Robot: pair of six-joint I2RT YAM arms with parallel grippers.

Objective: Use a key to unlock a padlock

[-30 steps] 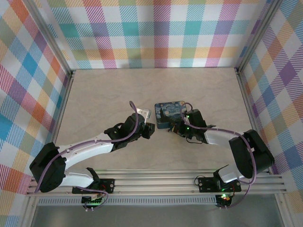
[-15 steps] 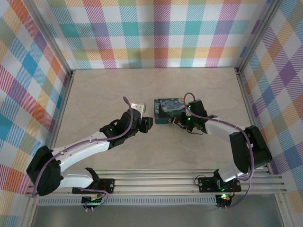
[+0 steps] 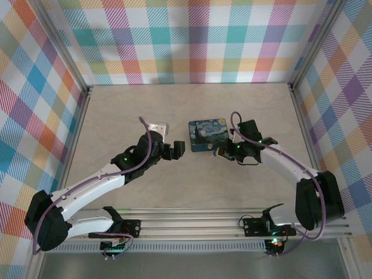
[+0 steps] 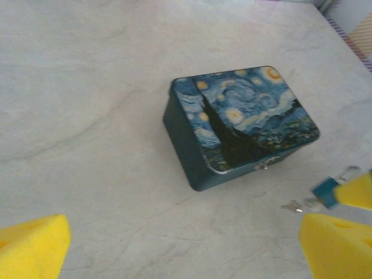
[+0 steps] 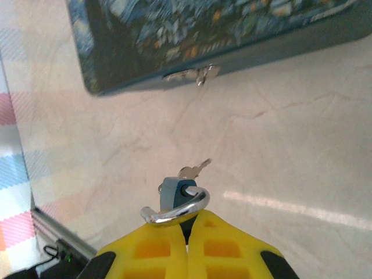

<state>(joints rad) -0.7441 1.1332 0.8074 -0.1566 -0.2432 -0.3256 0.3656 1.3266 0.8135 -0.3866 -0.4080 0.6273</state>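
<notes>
Right gripper point(image 5: 187, 228): 2 yellow fingers pressed together, clamped on the blue body of the padlock point(image 5: 170, 193). The padlock is held low over the table point(image 4: 87, 116), near the latch point(image 5: 192, 74) side of the night-sky box point(image 4: 238, 125) and not touching the box. Key point(image 5: 195, 169) is at the padlock body, touching it. Left gripper point(image 4: 185, 247) has its jaws wide apart and holds nothing, just left of the box.

The box point(image 3: 208, 135) blocks the middle of the counter point(image 3: 128, 110); room lies open left of it and behind it, up to the walls point(image 3: 197, 40)
</notes>
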